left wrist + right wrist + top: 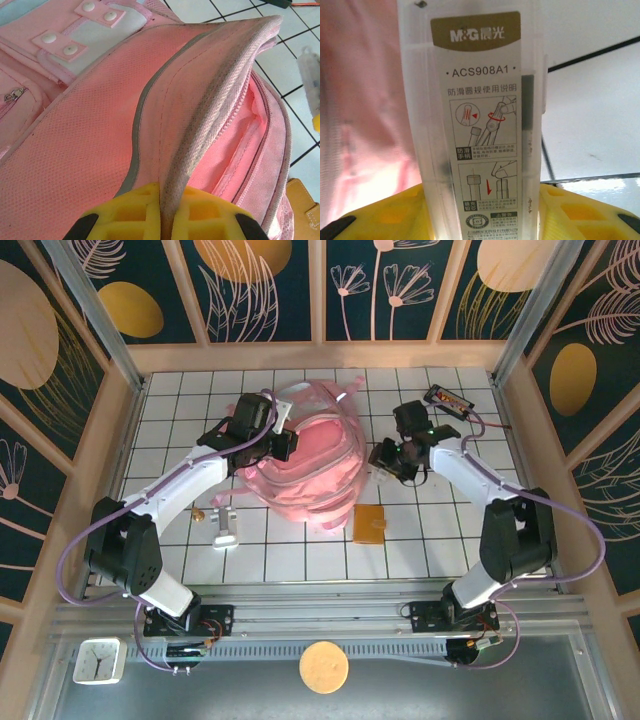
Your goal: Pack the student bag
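The student bag is seen from above lying in the middle of the white tiled surface, between the two arms. The left pincer is set against its upper left side, and the right pincer is just beside its right edge. From that height neither grip can be made out.

The left wrist view settles it for the left pincer. Its yellow pads are closed narrowly on a raised fabric edge of the student bag. An open zip and pink lining are shown to the right of that fold, and snap-fastened tabs at the top left.

In the right wrist view the right pincer is shown holding a clear plastic case, which stands out from between its pads. A printed label with drawn instructions faces the camera, and pink fabric is blurred at the left.

From above, a flat tan wallet is seen on the tiles just below the bag's right side, and a small white object below its left side.
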Controlling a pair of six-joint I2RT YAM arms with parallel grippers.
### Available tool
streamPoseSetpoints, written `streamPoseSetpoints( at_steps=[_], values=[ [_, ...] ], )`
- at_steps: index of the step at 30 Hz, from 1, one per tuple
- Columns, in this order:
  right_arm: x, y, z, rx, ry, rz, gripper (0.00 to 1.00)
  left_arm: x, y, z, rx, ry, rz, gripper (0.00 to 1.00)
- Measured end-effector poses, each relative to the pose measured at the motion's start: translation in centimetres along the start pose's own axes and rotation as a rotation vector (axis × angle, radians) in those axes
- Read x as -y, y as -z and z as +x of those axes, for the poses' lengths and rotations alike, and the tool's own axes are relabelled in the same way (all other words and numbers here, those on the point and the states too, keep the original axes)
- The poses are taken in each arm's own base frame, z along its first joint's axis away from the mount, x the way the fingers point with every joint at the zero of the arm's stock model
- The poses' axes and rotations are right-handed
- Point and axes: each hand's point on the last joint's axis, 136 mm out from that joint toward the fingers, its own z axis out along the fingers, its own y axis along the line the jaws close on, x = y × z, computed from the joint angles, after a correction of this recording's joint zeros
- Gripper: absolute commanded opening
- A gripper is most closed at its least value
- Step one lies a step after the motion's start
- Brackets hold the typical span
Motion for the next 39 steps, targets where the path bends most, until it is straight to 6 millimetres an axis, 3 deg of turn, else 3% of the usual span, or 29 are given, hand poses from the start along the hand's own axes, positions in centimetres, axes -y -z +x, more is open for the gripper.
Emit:
streamPoseSetpoints(
  at_steps=[11,19,24,27,31,32,36,39],
  values=[
    [-8.1,3.3,1.3,-0.001,0.041,-0.222,0.48,0.9,-0.2,-1.3,0.005,0.057,0.048,0.0],
    [-13.5,3.9,2.4,-0.053,0.019,-0.425,0.48,1.6,0.0,-2.0,0.015,0.126,0.083,0.0],
    [-15.6,1.5,1.8,-0.095,-0.031,-0.508,0.48,2.1,-0.1,-2.3,0.032,0.189,0.116,0.0],
    [-15.9,-1.0,1.8,-0.14,-0.074,-0.515,0.48,2.1,-0.3,-2.1,0.035,0.212,0.127,0.0],
    [-16.3,-2.9,1.6,-0.17,-0.124,-0.535,0.48,2.2,-0.3,-2.1,0.04,0.233,0.136,0.0],
    [-16.5,-3.1,1.5,-0.172,-0.131,-0.542,0.5,2.2,-0.3,-2.1,0.043,0.236,0.136,0.0],
    [-16.8,-3.3,1.3,-0.173,-0.149,-0.554,0.75,2.2,-0.1,-2.2,0.051,0.246,0.136,0.0],
    [-16.8,-3.5,1.1,-0.174,-0.145,-0.538,0.8,1.8,0.0,-2.5,0.065,0.252,0.127,0.0]
  ],
)
